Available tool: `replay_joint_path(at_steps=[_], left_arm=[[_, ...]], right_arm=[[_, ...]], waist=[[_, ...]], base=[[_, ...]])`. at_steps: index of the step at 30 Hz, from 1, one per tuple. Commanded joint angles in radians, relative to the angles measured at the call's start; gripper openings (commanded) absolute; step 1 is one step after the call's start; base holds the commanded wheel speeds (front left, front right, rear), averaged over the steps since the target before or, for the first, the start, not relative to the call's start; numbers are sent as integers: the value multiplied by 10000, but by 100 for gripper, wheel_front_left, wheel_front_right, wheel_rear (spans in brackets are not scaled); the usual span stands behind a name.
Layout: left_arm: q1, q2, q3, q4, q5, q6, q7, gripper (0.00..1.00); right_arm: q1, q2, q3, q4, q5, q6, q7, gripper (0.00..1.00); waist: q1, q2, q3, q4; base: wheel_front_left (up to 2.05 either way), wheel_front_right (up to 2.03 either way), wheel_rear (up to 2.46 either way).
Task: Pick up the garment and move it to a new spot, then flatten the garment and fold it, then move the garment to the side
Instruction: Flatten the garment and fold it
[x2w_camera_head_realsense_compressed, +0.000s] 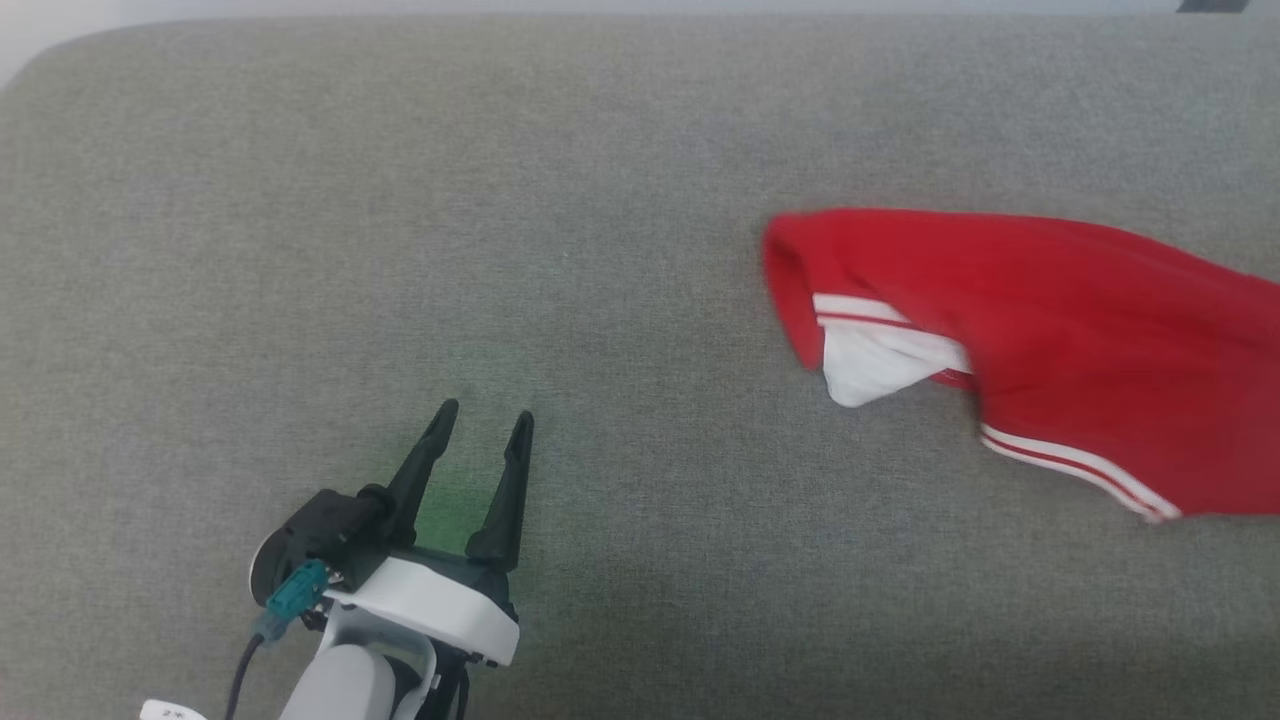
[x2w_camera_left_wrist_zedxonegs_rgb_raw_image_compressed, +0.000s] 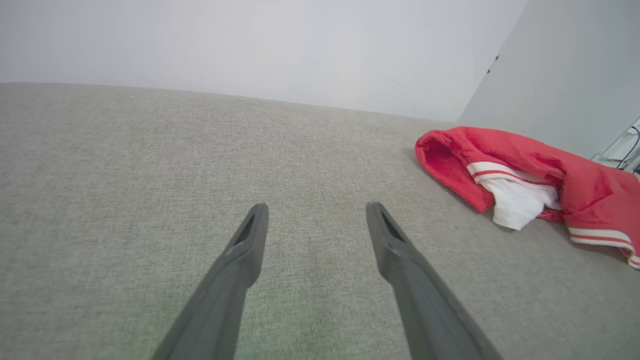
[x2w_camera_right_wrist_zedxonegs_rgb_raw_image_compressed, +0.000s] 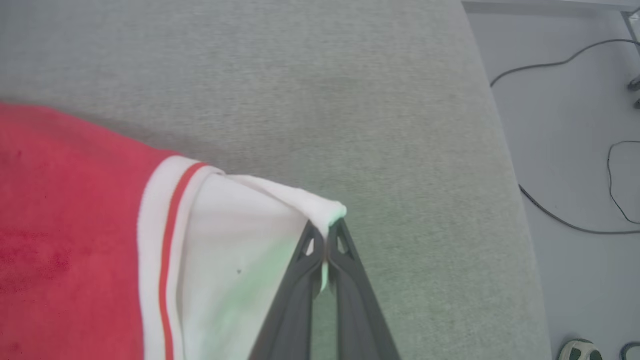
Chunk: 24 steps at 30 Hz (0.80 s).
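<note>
Garment: soft bright red T-shirt (x2w_camera_head_realsense_compressed: 1080, 320), right on grey fabric surface (x2w_camera_head_realsense_compressed: 400, 200).
Left hand (x2w_camera_head_realsense_compressed: 487, 412): released, near left.
Right hand (x2w_camera_right_wrist_zedxonegs_rgb_raw_image_compressed: 325, 235): clenched on its white sleeve end (x2w_camera_right_wrist_zedxonegs_rgb_raw_image_compressed: 320, 207).

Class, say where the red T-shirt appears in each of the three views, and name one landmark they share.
Head view: T-shirt at middle right, cut by the right edge.
Left wrist view: T-shirt at the right, mid-height, cut by the right edge.
Right wrist view: T-shirt at lower left; its white sleeve end reaches the centre, pinched by the right gripper.
Shared landmark: the grey surface it lies on.
</note>
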Motion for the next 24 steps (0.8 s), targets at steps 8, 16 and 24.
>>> replay_joint_path(at_steps=[8,16,24], left_arm=[[-343,241,-73,10,-149,-23,-48,100],[-494,569,-231,143,-245,-23,-48,100],[-1522,1959,-1739,430,-1058,-23,-48,100]], right_arm=[[23,-121,-1806,1341,-1113,-19,-1685,0],[-338,748,-2234,1752,-1997,-17,-3099,100],[154,1743,-2181,1345,-2066,-17,-5036,100]], waist=[[0,0,257,-80],[0,0,175,-430],[0,0,-406,-1461]], base=[[0,0,0],[0,0,0],[0,0,0]])
